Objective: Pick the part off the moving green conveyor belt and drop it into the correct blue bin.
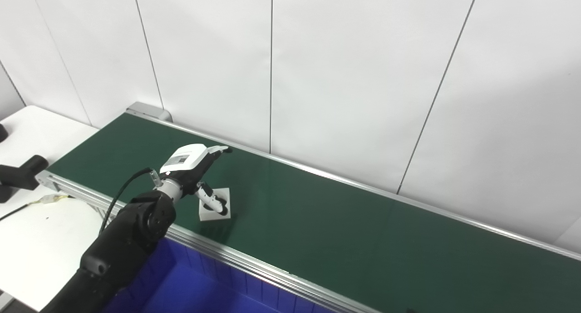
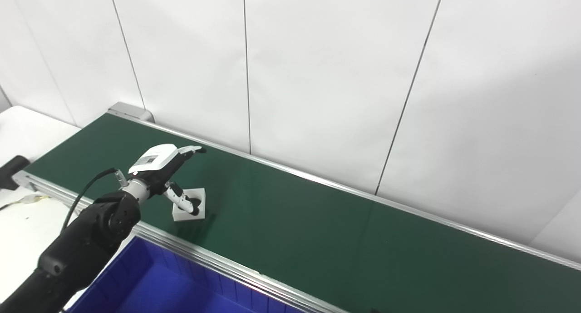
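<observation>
I am watching through two head cameras sitting side by side, both looking down and forward from above the near edge of the green conveyor belt (image 1: 317, 222) toward the white panelled wall (image 1: 354, 77) behind it. Both are framing the belt running diagonally from upper left to lower right, with the blue bin (image 2: 181, 290) cutting into the bottom edge. The right eye view is sitting a little to the right, so everything is landing further left in it, and the white bench (image 1: 32, 136) at the left is showing less.
</observation>
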Robot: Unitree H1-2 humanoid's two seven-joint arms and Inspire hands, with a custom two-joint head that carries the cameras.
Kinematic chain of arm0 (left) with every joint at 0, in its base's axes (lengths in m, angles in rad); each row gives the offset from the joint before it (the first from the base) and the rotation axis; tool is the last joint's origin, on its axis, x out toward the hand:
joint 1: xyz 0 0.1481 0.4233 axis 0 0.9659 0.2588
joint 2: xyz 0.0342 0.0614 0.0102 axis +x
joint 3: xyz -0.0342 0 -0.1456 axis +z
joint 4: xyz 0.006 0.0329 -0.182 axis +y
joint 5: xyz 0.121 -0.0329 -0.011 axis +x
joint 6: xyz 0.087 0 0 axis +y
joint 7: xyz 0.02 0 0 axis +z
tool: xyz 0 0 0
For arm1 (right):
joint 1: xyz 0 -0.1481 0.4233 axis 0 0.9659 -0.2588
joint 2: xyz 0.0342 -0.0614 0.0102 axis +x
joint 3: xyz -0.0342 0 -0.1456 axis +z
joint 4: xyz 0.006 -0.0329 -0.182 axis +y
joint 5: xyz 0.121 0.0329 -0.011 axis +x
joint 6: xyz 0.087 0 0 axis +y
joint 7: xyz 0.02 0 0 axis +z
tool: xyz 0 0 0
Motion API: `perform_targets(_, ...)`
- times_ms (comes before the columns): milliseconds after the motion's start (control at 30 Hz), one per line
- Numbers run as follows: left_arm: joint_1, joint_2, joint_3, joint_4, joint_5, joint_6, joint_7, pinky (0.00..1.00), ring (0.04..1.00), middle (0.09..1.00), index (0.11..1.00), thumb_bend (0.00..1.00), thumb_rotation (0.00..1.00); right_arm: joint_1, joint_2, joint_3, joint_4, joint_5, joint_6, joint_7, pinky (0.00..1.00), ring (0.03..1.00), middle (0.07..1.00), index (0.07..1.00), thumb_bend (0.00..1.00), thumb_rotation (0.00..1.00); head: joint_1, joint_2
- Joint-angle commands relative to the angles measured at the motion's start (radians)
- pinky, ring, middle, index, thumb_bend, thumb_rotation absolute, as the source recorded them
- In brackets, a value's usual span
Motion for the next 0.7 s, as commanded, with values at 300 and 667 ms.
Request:
perform_targets(300,-0.084,0.05,-0.099,0.104,0.08,0.02,0.051,0.83,0.907,0.904,0.888,0.85,0.16,-0.01,0.011,-0.001,-0.027,0.015,-0.052,-0.001,0.77,0.828,0.854,0.922,0.4,0.58,-0.008,0.01)
perform_targets(667,-0.004,0.043,-0.158,0.044,0.075,0.039,0.013,0.81,0.858,0.882,0.868,0.87,0.16,-0.003,0.015,0.0,-0.047,0.014,-0.047,-0.001,0.76,0.829,0.857,0.926,0.47,0.65,-0.016,0.033)
